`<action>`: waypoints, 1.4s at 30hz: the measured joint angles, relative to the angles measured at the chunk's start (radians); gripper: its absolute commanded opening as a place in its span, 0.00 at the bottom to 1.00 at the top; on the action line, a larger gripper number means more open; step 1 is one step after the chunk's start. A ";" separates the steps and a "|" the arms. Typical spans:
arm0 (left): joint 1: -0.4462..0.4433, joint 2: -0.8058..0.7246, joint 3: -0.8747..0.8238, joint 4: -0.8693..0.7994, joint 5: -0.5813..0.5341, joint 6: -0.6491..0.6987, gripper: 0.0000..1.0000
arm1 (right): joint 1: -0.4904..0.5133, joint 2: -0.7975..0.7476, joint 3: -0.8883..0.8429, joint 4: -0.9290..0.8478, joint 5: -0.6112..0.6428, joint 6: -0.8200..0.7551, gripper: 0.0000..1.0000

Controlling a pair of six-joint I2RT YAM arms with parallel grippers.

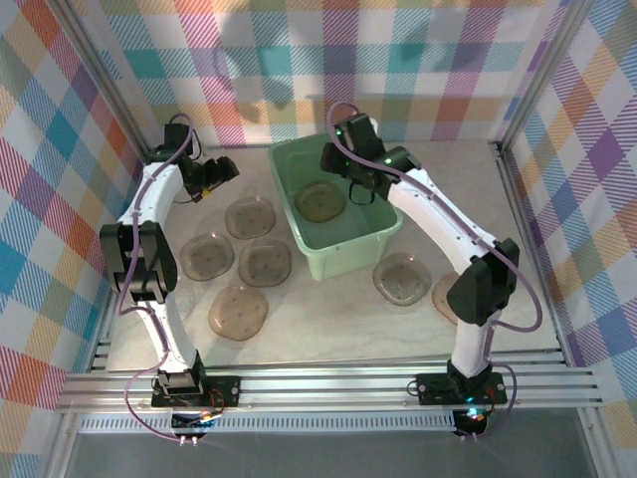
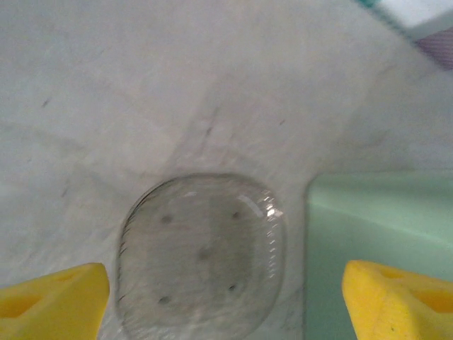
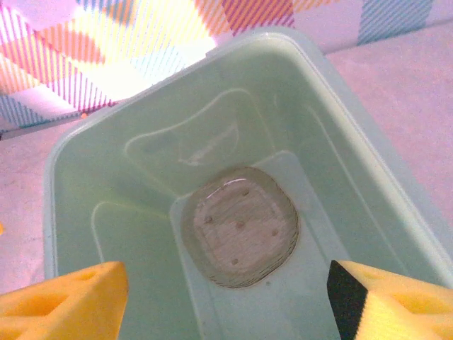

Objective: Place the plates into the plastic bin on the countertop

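Smoky translucent plates (image 1: 265, 264) lie on the countertop (image 1: 328, 329) in two groups: five left of the bin (image 1: 348, 254) and two right of it, one partly behind the right arm (image 1: 448, 224). A stored plate (image 3: 239, 227) lies flat on the bin floor.

Jaw state:
- The left gripper (image 2: 226, 301) is spread wide and holds nothing. It hovers over the target plate (image 2: 202, 255), which lies just beside a bin corner.
- The right gripper (image 3: 226, 301) is spread wide and holds nothing. It hangs over the bin interior, above the stored plate.

Step in hand, as judged: pick-up of the target plate by the left arm.

1. Do not try to span the plate, which lies flat and shallow. Set one of the yellow fingers (image 2: 53, 301) outside the rim and the other inside it.
2. Take the edge away from the bin, since the corner would likely foul a finger.
3. Close gently. Thin plastic may flex and spring free.
4. Lift above the bin rim before crossing.
5. Clear the right gripper from the bin first.
6. Release low, over the stored plate.
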 measured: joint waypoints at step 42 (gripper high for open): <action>-0.007 0.300 0.084 -0.173 0.017 0.276 0.41 | -0.057 -0.040 -0.119 0.039 -0.224 -0.129 0.53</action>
